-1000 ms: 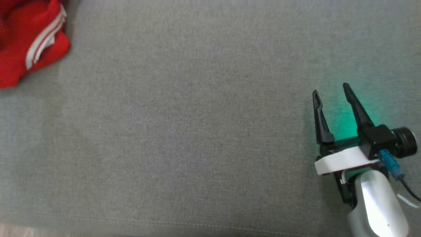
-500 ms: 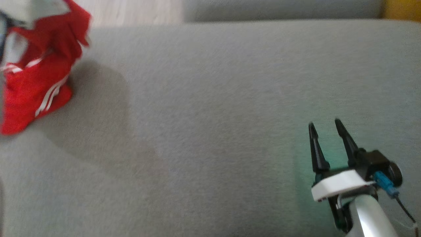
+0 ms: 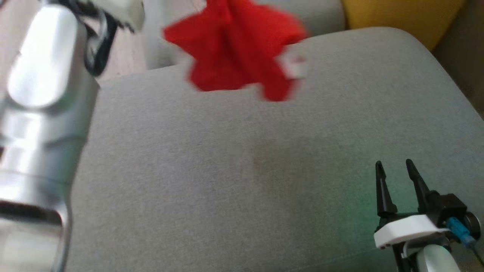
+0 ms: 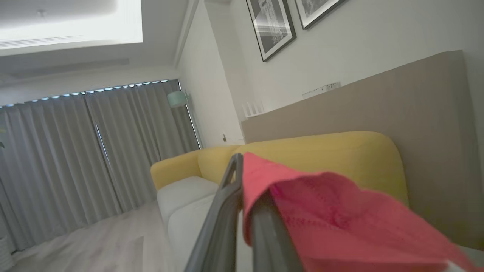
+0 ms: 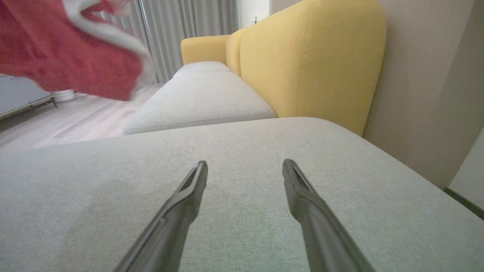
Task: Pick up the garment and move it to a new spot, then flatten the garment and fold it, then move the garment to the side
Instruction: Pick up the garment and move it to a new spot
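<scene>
The red garment [image 3: 238, 53] with white trim hangs blurred in the air above the far edge of the grey cushion [image 3: 227, 170]. In the left wrist view my left gripper [image 4: 244, 170] is shut on a fold of the garment [image 4: 340, 211], which drapes over one finger. My pale left forearm [image 3: 41, 113] fills the left side of the head view. My right gripper [image 3: 393, 164] stands open low over the cushion at the lower right, holding nothing. The right wrist view has the same open gripper [image 5: 245, 164] and the garment [image 5: 68, 56] hanging at upper left.
A yellow sofa back [image 3: 401, 15] rises behind the cushion at the upper right. A second grey seat cushion [image 5: 204, 98] lies beyond, with wooden floor [image 5: 75, 121] to its left. Grey curtains [image 4: 94, 151] and framed pictures [image 4: 272, 26] line the walls.
The head camera has tilted up and turned. The garment has left the cushion and swung from the far left to the top centre. My left forearm has come into view.
</scene>
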